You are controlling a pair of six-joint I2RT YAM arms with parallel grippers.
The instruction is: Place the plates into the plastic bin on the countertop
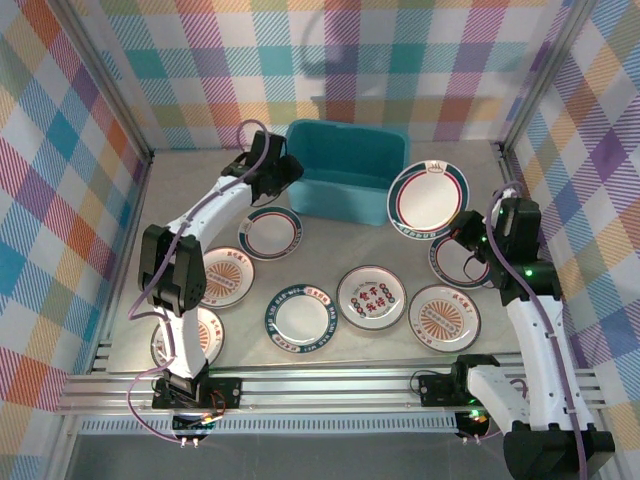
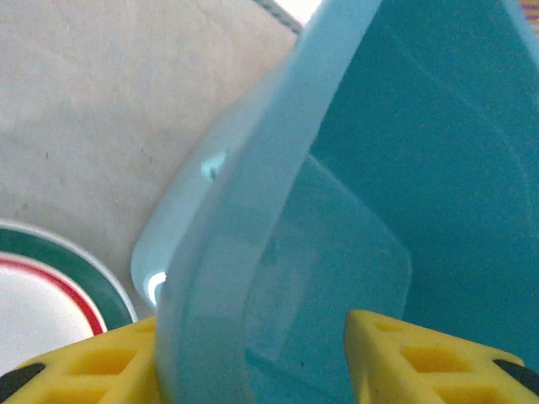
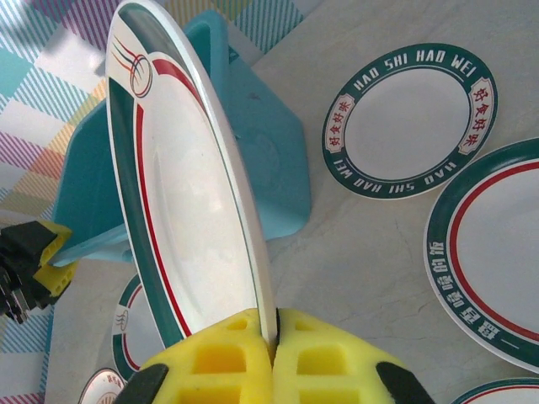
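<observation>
Upper left in the overhead view, the left gripper (image 1: 283,170) has its pads on either side of the left wall of the plastic bin (image 1: 340,200). I cannot tell whether they actually bite. The bin sits at the back middle of the surface (image 1: 190,190), its long side running left to right. Just beside its right end, the right gripper (image 3: 271,353) is pressed together on the bottom rim of one plate (image 1: 428,198), which is round with no long axis, stands nearly on edge and turns its white face away from the bin. I reckon it should clear the rolled rim first, then tip flat and go down low before letting go.
</observation>
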